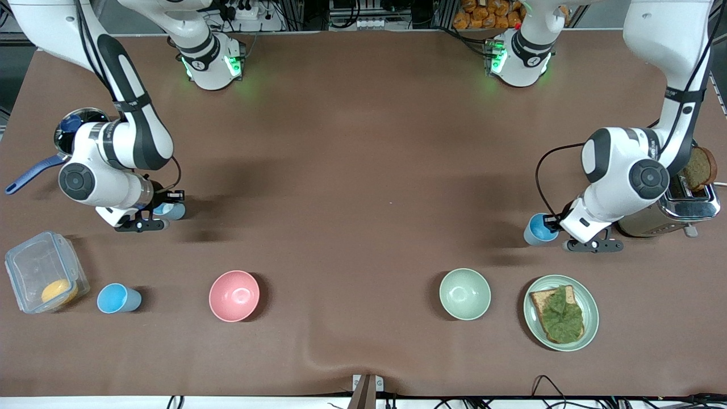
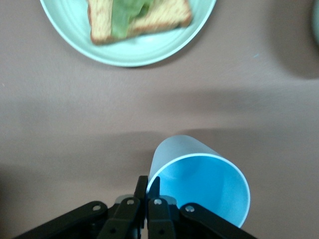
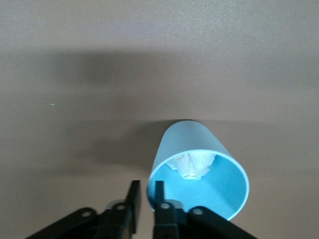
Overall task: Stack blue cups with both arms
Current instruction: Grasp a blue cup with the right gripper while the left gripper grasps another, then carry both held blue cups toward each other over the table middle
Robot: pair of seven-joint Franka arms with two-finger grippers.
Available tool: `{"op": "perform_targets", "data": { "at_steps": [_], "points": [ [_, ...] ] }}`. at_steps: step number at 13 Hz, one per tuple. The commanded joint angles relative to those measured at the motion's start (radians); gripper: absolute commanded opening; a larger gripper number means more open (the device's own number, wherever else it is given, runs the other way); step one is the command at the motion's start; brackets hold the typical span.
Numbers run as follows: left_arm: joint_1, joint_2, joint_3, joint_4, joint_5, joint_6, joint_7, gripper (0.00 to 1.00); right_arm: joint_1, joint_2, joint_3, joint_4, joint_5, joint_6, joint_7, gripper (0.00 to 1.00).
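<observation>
Grab step. Left gripper point(image 2: 147, 188) pinches rim of blue cup point(image 2: 199, 184) near toaster point(image 1: 681, 210) end. Right gripper point(image 3: 145, 193) is closing on rim of second cup point(image 3: 197, 174) near pan point(image 1: 74, 130) end. Third cup point(image 1: 118, 298) waits near front edge. Next: lift both, bring together mid-table.

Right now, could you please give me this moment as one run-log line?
left claw: shut on blue cup rim | right claw: closing on paper-filled cup rim | third cup: untouched | stack: not begun

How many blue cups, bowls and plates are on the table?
Light-blue plastic cups: 3 — one in the left pincer, one at the right pincer, one beside the clear plastic box.
Bowls: 2 — pink bowl, pale green bowl.
Plates: 1 — pale green plate holding toast.
Total: 6
</observation>
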Motion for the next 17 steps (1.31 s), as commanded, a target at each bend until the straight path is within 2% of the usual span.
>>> {"op": "perform_targets", "data": {
  "at_steps": [1,4,7,9,13,17],
  "points": [
    [0.006,-0.073,-0.037,0.027,0.004,-0.094,-0.013,0.00,0.011,-0.005,-0.005,0.007,0.011,-0.008,0.001,0.00],
    [0.006,-0.081,-0.083,0.154,0.004,-0.290,-0.068,0.00,0.043,-0.005,-0.003,0.081,0.016,-0.112,0.012,0.00],
    [0.003,-0.081,-0.137,0.294,0.004,-0.437,-0.085,0.00,0.156,-0.005,-0.003,0.165,0.089,-0.226,0.194,0.00],
    [-0.002,-0.076,-0.183,0.366,0.006,-0.499,-0.144,0.00,0.255,-0.005,-0.005,0.188,0.175,-0.234,0.329,0.00],
    [-0.064,-0.061,-0.260,0.388,0.003,-0.510,-0.409,0.00,0.459,0.085,-0.005,0.308,0.307,-0.209,0.648,0.00],
    [-0.141,-0.033,-0.298,0.388,-0.071,-0.458,-0.545,0.00,0.586,0.211,-0.005,0.414,0.332,-0.105,0.840,0.00]
  ]
}}
